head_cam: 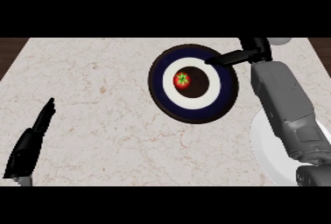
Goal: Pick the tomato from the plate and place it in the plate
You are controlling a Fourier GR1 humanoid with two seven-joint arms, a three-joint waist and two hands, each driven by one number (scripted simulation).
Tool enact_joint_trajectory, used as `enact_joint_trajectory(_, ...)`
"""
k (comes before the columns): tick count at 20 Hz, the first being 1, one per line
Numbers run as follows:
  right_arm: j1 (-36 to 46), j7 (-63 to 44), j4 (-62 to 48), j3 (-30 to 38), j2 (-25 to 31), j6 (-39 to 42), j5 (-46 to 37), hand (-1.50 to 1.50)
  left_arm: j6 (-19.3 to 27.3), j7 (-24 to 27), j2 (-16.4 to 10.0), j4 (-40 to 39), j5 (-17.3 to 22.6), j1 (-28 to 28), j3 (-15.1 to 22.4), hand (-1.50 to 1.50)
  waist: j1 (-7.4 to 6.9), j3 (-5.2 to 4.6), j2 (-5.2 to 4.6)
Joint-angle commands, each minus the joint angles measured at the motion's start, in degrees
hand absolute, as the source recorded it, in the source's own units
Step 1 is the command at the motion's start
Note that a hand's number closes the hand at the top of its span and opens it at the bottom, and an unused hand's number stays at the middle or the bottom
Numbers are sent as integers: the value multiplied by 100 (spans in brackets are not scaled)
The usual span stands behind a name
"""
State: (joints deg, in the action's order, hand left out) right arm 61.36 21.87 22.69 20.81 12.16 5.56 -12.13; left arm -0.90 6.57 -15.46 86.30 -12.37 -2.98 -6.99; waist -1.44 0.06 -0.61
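- Counter (110, 87): a pale beige stone top with thin brownish veins running across it. It fills nearly the whole view. Its far edge runs straight along the top, and its left and right edges slant outward toward the viewer.
- Brown area (9, 52): dark, wood-toned, showing beyond the counter's edges in both upper corners.

The counter (97, 87) is showing two plates, a dark ringed plate (223, 94) at upper middle and a white plate (262, 144) at lower right, and one tomato (182, 80).
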Motion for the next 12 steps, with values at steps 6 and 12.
enact_joint_trajectory(6, -454, 977, -693, 835, 1095, 1311, 760, -150, -45, -71, -71, -22, -11, 329, -55, 0, -135, 11, -86)
enact_joint_trajectory(12, -865, 1744, -863, 792, 1630, 1928, 639, -150, -79, 175, -58, -66, 5, 168, -73, 0, -216, 18, -110)
